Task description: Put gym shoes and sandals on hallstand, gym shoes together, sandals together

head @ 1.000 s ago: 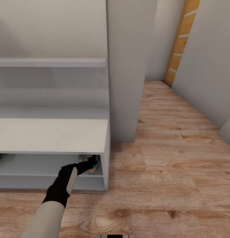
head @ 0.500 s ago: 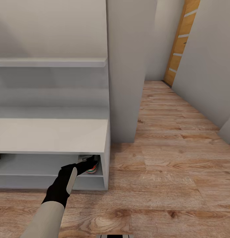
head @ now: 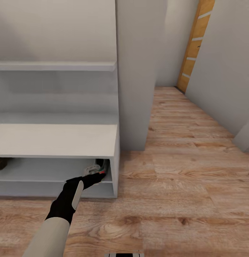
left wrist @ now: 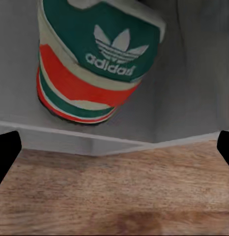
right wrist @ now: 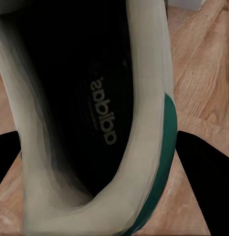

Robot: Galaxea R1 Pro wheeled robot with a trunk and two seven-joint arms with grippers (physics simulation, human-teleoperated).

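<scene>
Left wrist view has one gym shoe point(left wrist: 94, 59) heel-out on the hallstand point(left wrist: 188, 98) shelf, tucked in the end corner, left fingers point(left wrist: 7, 152) spread wide and clear of it. Right wrist view gets the second sneaker point(right wrist: 84, 118), looking straight into its opening, right fingers point(right wrist: 205, 172) clamped on it above the corridor floor point(right wrist: 203, 64). Head view just catches the left gripper point(head: 96, 175) at that shelf, with something dark point(head: 0, 162) at the far end.

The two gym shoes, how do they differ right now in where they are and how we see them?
One gym shoe sits on the hallstand shelf, heel outward, untouched by the open left jaws. The other gym shoe sits between the right gripper's fingers above the floor, opening facing the camera. Both are white with green trim.
</scene>
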